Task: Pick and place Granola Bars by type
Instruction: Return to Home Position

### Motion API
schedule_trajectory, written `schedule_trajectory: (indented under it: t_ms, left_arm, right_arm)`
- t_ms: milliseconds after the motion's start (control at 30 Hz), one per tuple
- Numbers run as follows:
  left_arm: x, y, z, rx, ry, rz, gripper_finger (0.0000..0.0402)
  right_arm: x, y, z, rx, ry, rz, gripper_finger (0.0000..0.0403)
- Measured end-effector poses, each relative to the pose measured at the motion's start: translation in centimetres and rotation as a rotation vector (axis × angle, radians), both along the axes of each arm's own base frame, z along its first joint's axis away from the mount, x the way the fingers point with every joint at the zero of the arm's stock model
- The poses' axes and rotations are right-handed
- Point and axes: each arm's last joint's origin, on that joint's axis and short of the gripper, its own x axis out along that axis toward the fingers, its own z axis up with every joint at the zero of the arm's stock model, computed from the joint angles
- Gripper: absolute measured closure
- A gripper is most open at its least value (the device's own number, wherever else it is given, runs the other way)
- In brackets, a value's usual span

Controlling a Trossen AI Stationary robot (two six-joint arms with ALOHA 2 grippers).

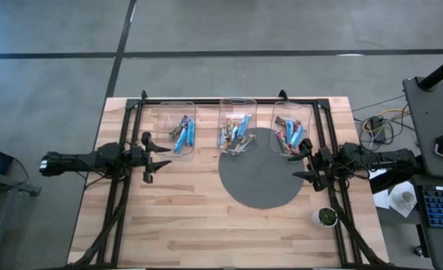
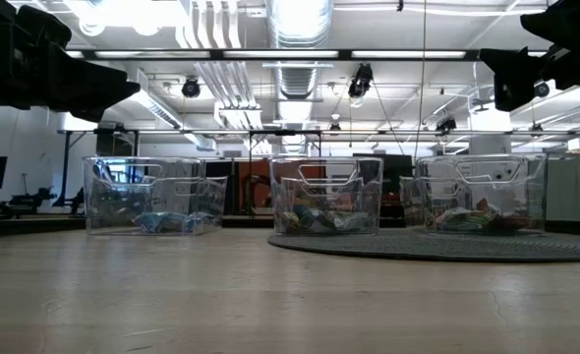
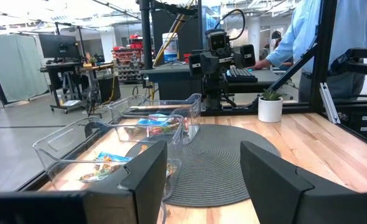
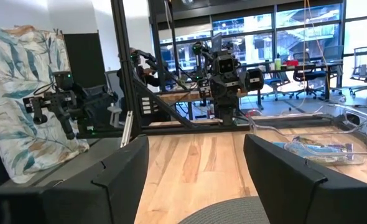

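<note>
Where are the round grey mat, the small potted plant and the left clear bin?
Round grey woven mat (image 1: 259, 184), high view, bare middle.
Small green plant in white pot (image 1: 326, 217), high view, leaves.
Left clear plastic bin (image 1: 164, 120), high view, bare floor.

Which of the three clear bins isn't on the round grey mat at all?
The left bin stands wholly on the bare wooden table; the middle bin and the right bin each overlap the edge of the grey mat.
</note>
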Motion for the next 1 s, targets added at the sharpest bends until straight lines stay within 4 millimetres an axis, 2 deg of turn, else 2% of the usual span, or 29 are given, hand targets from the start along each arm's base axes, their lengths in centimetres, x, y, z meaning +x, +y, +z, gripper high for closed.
schedule_trajectory:
  t_ms: [1000]
  left_arm:
    - [0.0, 0.0, 0.0, 0.0, 0.0, 0.0, 0.0216]
  right_arm:
    - [0.01, 0.0, -0.01, 0.0, 0.001, 0.0, 0.0156]
